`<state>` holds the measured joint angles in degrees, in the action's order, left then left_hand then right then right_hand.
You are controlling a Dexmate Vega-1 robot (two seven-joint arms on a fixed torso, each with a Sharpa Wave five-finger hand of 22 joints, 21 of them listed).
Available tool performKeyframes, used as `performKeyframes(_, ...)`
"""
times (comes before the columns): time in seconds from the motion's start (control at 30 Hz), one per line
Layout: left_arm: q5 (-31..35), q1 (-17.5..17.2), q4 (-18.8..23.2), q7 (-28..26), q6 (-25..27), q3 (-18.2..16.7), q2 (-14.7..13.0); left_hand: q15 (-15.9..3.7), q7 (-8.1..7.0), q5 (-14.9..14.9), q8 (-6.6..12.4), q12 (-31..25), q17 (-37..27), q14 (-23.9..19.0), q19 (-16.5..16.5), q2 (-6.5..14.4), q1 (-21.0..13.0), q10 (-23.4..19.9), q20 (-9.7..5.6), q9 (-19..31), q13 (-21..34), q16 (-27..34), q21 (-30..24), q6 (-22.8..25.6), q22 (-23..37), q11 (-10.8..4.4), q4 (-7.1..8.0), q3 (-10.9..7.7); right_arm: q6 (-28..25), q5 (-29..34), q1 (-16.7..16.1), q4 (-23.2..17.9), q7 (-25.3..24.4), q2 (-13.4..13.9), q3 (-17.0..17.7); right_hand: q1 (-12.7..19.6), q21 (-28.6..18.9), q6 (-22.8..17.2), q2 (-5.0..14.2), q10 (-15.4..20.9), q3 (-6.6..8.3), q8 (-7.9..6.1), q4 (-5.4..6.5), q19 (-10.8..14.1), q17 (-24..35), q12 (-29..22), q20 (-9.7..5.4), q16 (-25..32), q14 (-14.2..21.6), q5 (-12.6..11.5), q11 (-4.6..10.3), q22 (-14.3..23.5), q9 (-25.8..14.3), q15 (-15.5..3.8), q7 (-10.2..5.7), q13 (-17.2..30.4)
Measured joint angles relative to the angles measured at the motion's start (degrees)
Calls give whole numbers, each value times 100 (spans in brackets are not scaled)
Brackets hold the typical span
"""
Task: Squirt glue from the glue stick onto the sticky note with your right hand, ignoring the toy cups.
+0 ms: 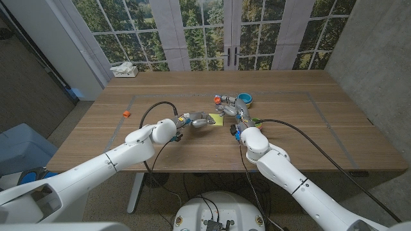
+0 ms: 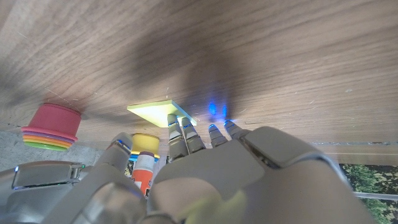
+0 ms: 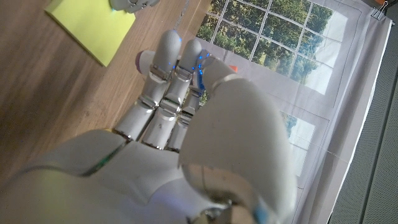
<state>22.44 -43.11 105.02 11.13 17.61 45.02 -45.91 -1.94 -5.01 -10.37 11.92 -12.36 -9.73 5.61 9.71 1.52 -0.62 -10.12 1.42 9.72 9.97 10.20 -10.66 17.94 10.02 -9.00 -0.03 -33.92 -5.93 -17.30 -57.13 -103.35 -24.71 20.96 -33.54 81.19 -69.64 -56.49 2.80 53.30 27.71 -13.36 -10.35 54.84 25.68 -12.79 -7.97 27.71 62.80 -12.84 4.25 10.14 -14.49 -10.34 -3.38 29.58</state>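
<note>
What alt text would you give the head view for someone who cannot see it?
Two white robot arms meet mid-table at a yellow sticky note: the left hand touches its edge, the right hand is just beside it. Toy cups sit behind, a small orange object to the left.

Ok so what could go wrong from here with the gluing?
The left hand has fingertips at the edge of the sticky note, so glue may land on them. The glue stick seems to have its cap off, so too much may come out. The toy cups stand close to the right hand and could get knocked.
</note>
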Motion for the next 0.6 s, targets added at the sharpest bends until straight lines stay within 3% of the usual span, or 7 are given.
performKeyframes(0.6,-3,76,-38,64,36,41,22,0,0,-3,-45,2,0,0,0,0,0,1,0,2,5,0,0,0,0,0,0,0,-211,-614,279,350,151,-43,-1,-2,0,0,1,4,0,18,1,0,-1,28,0,0,0,6,3,1,-28,0,0,4)
